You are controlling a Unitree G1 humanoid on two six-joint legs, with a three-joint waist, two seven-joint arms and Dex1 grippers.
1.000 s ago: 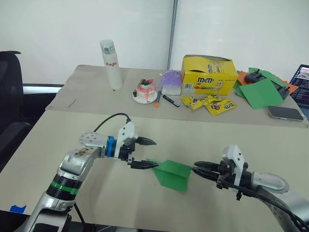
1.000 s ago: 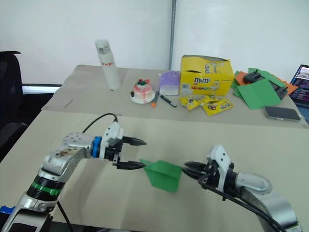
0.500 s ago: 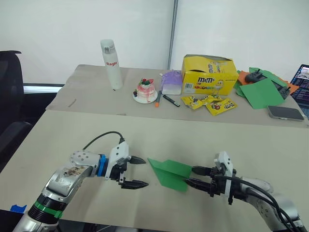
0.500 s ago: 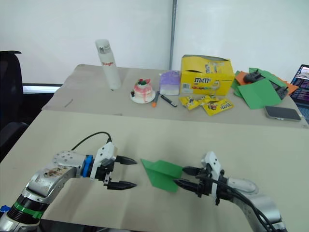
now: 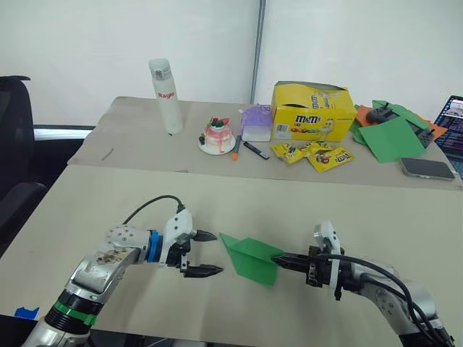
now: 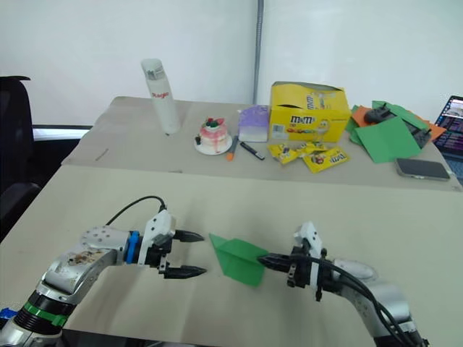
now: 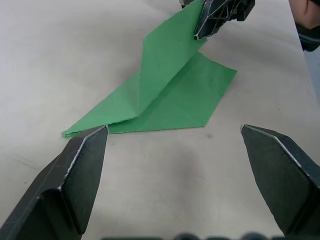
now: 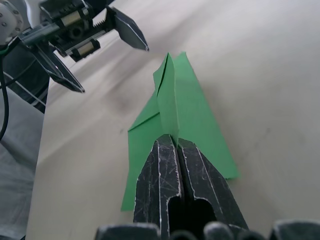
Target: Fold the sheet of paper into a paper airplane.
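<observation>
On the near table (image 5: 108,195) we see most of what matters, with a second table (image 5: 130,119) butted against its far edge. That far table carries a yellow candy box (image 5: 312,111), a white bottle (image 5: 166,96), flat green sheets (image 5: 394,137) over orange paper (image 5: 363,118), a phone (image 5: 427,168), a small cake on a plate (image 5: 217,136), a pale purple container (image 5: 256,122), loose yellow candy packets (image 5: 318,155) and a marker (image 5: 255,150). A black chair (image 5: 14,144) stands off to our left, and a laptop (image 5: 453,123) shows at the far right edge.

Near the middle of the near table lies the paper airplane (image 5: 251,258), a bright green pointed wedge with its tip toward our left side and one creased flap raised above the flat part. Our right gripper (image 5: 283,259) is clamped on the rear edge of that raised flap, its two black fingers pressed together with the paper between them. Our left gripper (image 5: 206,254) sits just beside the pointed tip, not touching it, its fingers (image 7: 80,175) spread wide apart and holding nothing.
</observation>
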